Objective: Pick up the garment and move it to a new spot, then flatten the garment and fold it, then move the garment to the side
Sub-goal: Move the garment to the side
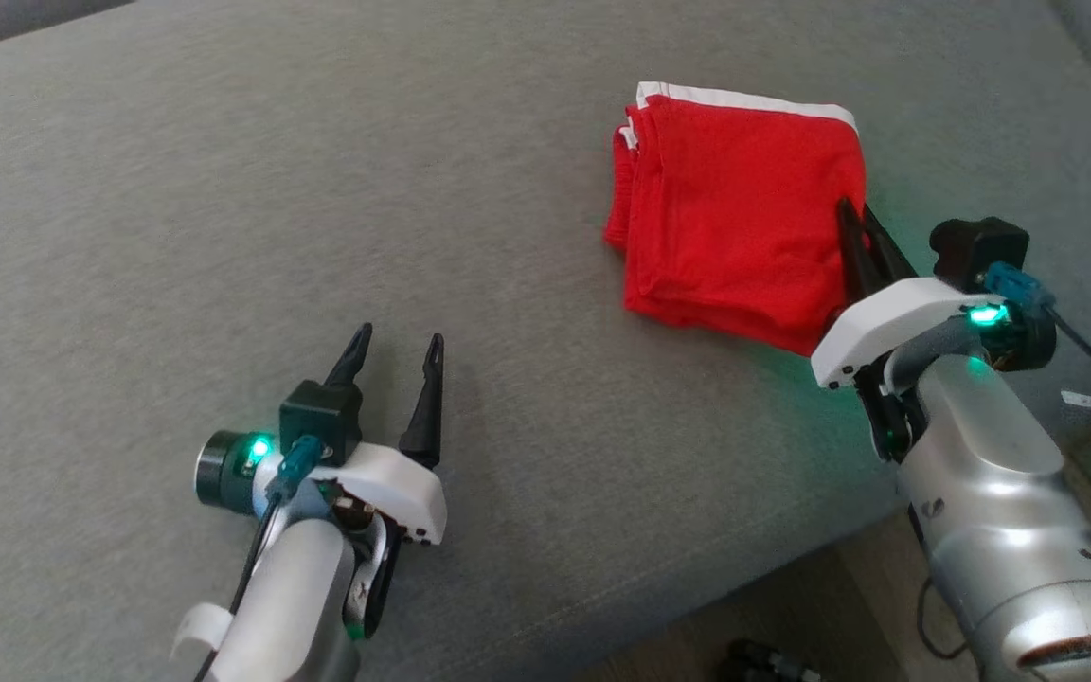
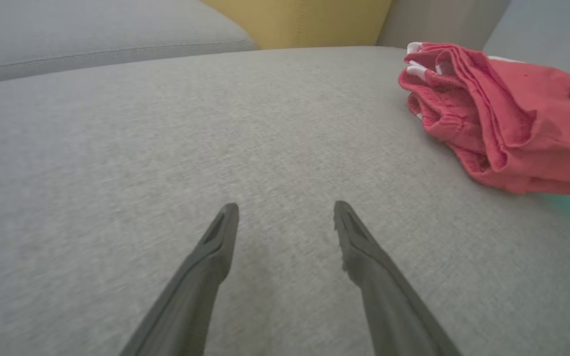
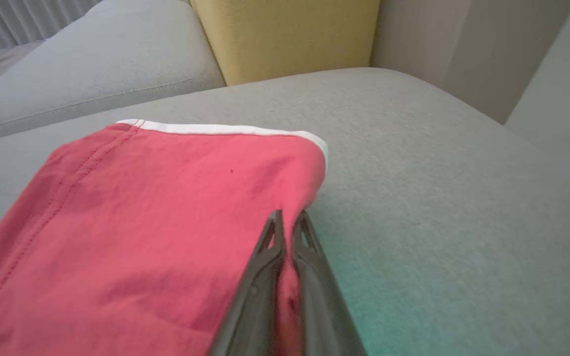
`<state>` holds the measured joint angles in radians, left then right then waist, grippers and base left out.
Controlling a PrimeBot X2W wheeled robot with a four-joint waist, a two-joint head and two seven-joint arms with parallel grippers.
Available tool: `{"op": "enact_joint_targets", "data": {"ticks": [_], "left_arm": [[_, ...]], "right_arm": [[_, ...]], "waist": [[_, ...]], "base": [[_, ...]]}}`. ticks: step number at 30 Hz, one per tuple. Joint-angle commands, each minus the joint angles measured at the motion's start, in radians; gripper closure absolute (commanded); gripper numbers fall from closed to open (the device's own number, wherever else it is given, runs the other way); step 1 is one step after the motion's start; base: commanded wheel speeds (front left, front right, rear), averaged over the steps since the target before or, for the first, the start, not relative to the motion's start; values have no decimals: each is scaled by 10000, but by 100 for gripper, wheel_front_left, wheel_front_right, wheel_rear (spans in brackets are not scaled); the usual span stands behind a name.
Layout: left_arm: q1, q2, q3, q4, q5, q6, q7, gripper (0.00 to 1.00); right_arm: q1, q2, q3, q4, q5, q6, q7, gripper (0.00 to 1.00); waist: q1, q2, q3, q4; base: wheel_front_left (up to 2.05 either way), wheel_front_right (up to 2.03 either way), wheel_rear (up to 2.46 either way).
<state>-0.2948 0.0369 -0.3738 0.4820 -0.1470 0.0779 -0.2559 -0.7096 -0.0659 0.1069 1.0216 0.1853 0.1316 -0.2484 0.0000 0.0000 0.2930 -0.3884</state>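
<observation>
right gripper [image 1: 854, 210] pinches the edge of the folded garment [image 1: 735, 218] by the right edge of the cushion [image 1: 223, 189] (likely to slide it aside); left gripper [image 1: 398, 343] hangs spread.

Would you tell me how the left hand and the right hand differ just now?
The left hand has its fingers spread; the right hand has them pressed together. The left hand holds nothing, over bare cushion apart from the garment; the right hand pinches the garment's edge. Both have two long dark fingers.
</observation>
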Motion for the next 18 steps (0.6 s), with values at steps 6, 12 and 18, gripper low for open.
{"op": "enact_joint_targets", "data": {"ticks": [6,12,18], "left_arm": [[-498,133,269,-134,198,-109,-59,0],[-569,133,294,-131,279,-150,-59,0],[-549,133,332,-176,255,-151,-59,0]], "right_arm": [[-757,-368,46,60,-569,-9,-133,100],[-1760,-1707,-741,871,-1381,-9,-78,100],[-2462,-3002,-1694,1559,-2194,-9,135,100]], "waist": [[0,0,464,-15],[0,0,733,781],[0,0,937,1470]], "base": [[0,0,0],[0,0,0],[0,0,0]]}}
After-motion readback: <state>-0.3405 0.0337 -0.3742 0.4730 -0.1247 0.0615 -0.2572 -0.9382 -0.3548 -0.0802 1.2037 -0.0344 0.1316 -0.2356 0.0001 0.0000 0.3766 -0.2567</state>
